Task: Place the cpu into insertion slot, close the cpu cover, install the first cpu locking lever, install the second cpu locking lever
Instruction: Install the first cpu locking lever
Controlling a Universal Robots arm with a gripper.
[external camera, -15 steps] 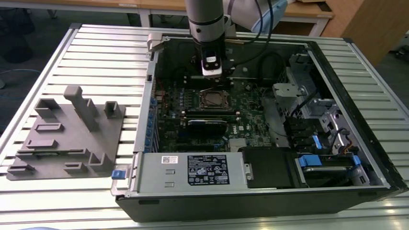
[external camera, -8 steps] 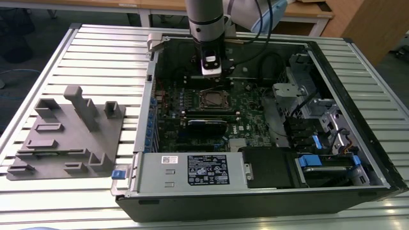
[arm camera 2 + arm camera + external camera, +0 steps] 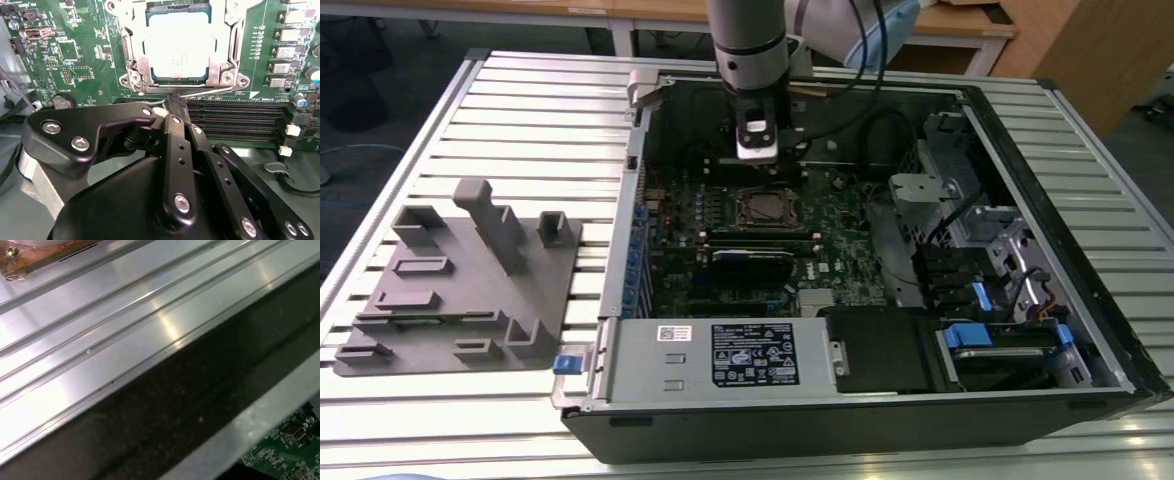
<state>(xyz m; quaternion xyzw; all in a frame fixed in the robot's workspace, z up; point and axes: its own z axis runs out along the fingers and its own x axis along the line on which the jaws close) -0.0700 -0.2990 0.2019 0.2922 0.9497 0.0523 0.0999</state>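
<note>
In the second wrist view the cpu (image 3: 177, 45) lies flat in the insertion slot (image 3: 134, 80), its silver top showing through the cut-out of the cpu cover (image 3: 226, 47), which lies down over it. A thin wire locking lever (image 3: 210, 91) runs along the socket's edge nearest the gripper. My gripper (image 3: 175, 102) is shut, its black fingertips together and touching that lever wire. In the exterior view the gripper (image 3: 758, 168) hangs inside the open computer case (image 3: 1014, 200), just behind the socket (image 3: 761, 208).
Long black memory slots (image 3: 240, 117) lie beside the gripper's tips. A grey moulded fixture (image 3: 467, 280) sits on the slatted metal table (image 3: 480, 100) at the exterior view's left. The power supply (image 3: 720, 355), drive bays (image 3: 987, 330) and cables (image 3: 894, 130) crowd the case.
</note>
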